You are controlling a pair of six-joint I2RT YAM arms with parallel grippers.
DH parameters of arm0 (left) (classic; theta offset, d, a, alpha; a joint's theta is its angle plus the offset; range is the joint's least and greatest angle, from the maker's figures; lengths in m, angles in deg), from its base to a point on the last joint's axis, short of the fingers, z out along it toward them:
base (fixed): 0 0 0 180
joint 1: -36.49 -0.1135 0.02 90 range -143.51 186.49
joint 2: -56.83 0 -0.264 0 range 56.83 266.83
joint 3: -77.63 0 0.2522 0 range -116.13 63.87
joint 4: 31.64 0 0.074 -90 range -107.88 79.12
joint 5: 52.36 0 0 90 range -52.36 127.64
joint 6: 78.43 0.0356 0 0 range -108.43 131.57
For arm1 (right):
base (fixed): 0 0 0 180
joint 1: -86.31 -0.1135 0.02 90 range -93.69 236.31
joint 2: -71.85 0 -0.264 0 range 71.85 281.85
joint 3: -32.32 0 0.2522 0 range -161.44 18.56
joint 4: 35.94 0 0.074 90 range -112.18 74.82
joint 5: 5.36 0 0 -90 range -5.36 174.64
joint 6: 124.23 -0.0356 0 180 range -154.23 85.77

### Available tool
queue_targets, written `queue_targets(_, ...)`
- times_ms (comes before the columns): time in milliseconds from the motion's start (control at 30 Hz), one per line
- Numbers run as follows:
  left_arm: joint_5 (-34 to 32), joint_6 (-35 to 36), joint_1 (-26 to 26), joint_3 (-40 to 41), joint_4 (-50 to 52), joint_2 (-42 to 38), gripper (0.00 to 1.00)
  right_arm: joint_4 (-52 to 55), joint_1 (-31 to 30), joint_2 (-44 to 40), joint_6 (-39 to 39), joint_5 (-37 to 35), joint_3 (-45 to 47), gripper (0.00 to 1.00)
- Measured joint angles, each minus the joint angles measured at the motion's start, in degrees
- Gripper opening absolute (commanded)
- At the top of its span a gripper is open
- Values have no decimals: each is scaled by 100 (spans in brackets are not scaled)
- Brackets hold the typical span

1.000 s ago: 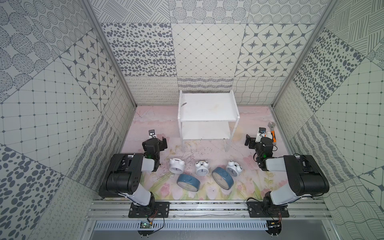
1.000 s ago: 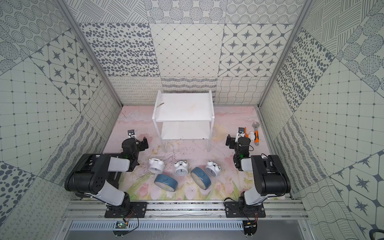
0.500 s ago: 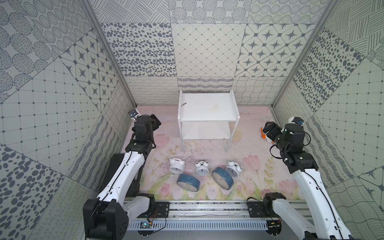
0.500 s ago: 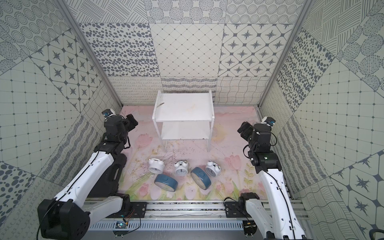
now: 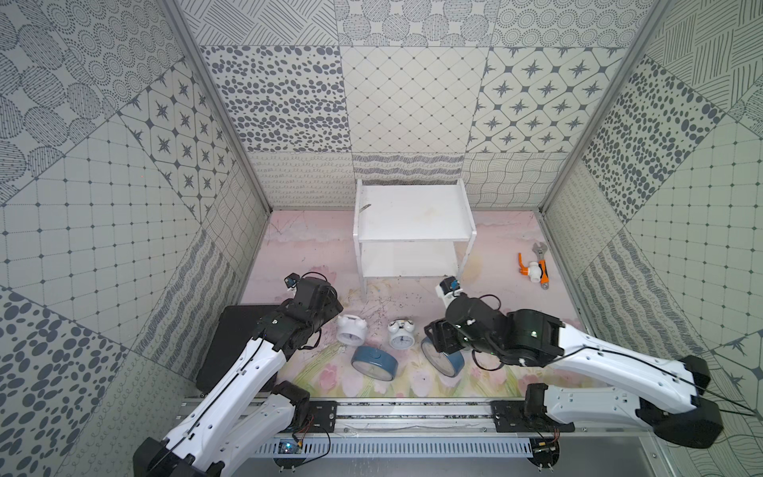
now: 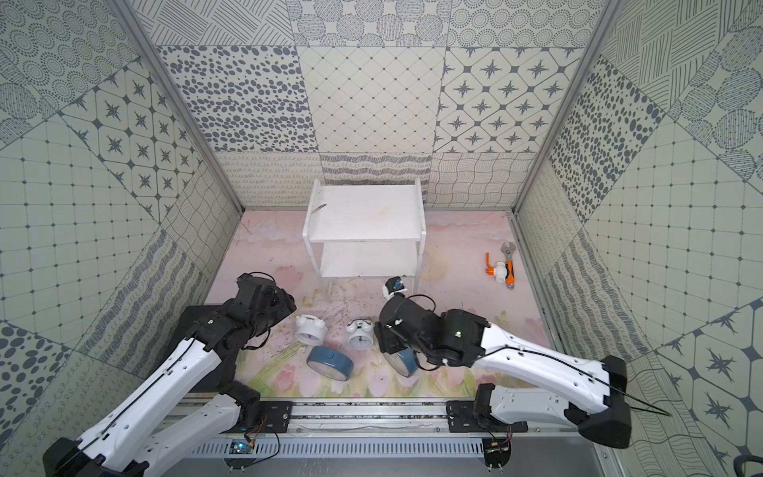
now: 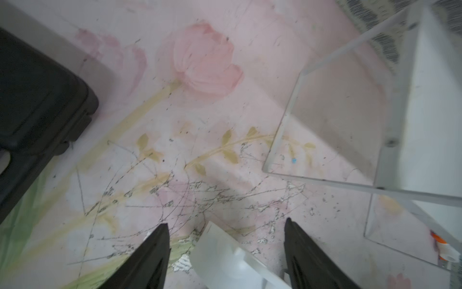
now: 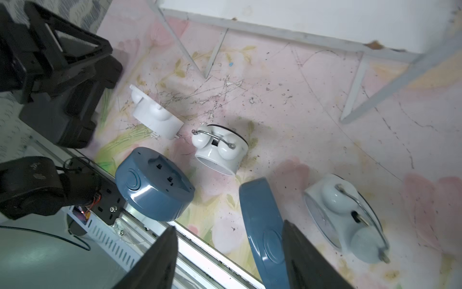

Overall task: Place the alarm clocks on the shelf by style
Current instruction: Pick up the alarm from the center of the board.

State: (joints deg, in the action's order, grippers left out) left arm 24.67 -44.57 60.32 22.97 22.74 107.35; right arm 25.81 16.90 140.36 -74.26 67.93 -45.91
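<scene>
Down by the front rail of the flowered worktop (image 5: 297,247), we've got all five alarm clocks lying in front of the white shelf (image 5: 413,214). Our left claw (image 7: 225,222) is spread wide, held above and to the left of the leftmost white clock (image 7: 220,260) and gripping nothing. The right claw (image 8: 228,226) gapes too. The blue clock on its edge (image 8: 262,225) sits well below its fingers, clear of both, so we can't call that a grip. It's crowded in here: a second blue clock (image 5: 374,363) lies tilted back-up, the middle white clock (image 5: 401,335) stands between the two claws, and a third white clock (image 8: 345,215) lies just beside the edge-standing blue one, hidden beneath the right arm in both top views. A shelf leg (image 5: 364,285) rises just beyond. Well apart on the right lie an orange-and-white tool (image 5: 532,270) and a wrench (image 5: 539,248), and a black slab (image 5: 231,342) sits under the left arm.
</scene>
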Motion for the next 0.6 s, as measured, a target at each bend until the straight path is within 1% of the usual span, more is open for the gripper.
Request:
queue_targets(67,42,-273,-103,48,251,90,72,-420,-173,584,258,-13,-184,92)
queue_targets(100,55,-404,-155,61,372,94,72,-616,-243,848,420,17,-308,89)
queue_targets(200,92,-691,-343,63,619,20,72,-946,-332,1556,944,291,-887,65)
queue_targets(233,118,-782,-435,66,693,-9,73,-1040,-321,1803,1080,417,-1152,59)
queue_targets(267,131,-824,-490,70,734,-26,72,-1161,-304,1991,1174,507,-1338,56)
queue_targets(367,219,-992,-662,146,857,-74,72,-1541,-216,2520,1523,831,-1740,52)
queue_targets(600,354,-1209,-809,286,1021,-151,71,-1843,17,3283,1980,1362,-1840,52)
